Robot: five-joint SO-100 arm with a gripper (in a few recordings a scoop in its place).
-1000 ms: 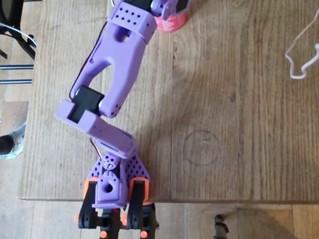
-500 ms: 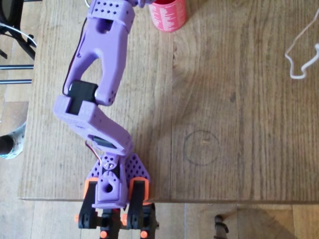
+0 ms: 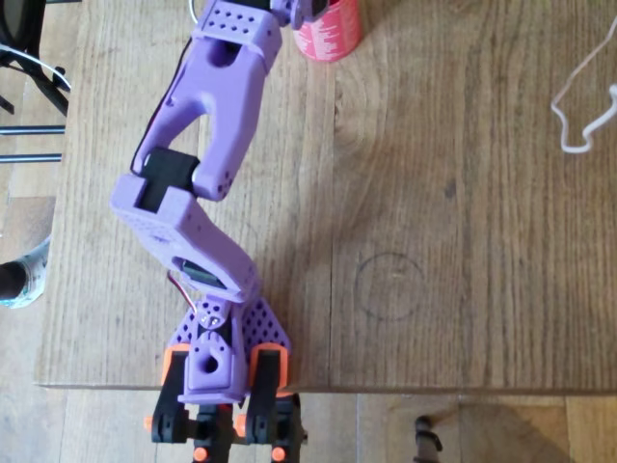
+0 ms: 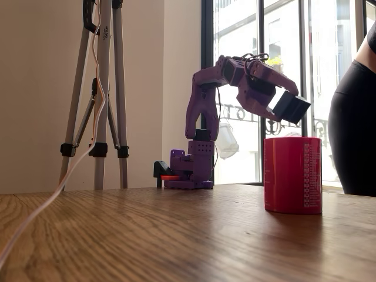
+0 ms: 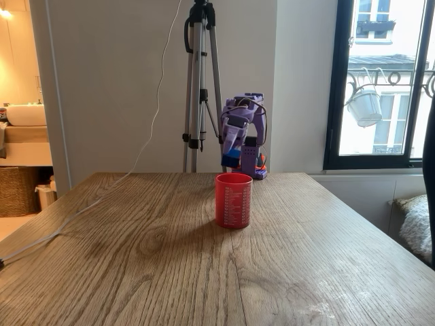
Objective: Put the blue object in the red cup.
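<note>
Gripper hangs above red cup, at its 11 o'clock in fixed view, holding blue object between jaws. Cup stands upright on worktop, mouth open upward. Held high, likely for drop inside.

In a fixed view, the red cup stands upright near the middle of the desk. The purple arm reaches over it, and the gripper hangs above the rim, apart from it. Jaws are closed on an object. A tripod stands behind the desk's left side.
</note>
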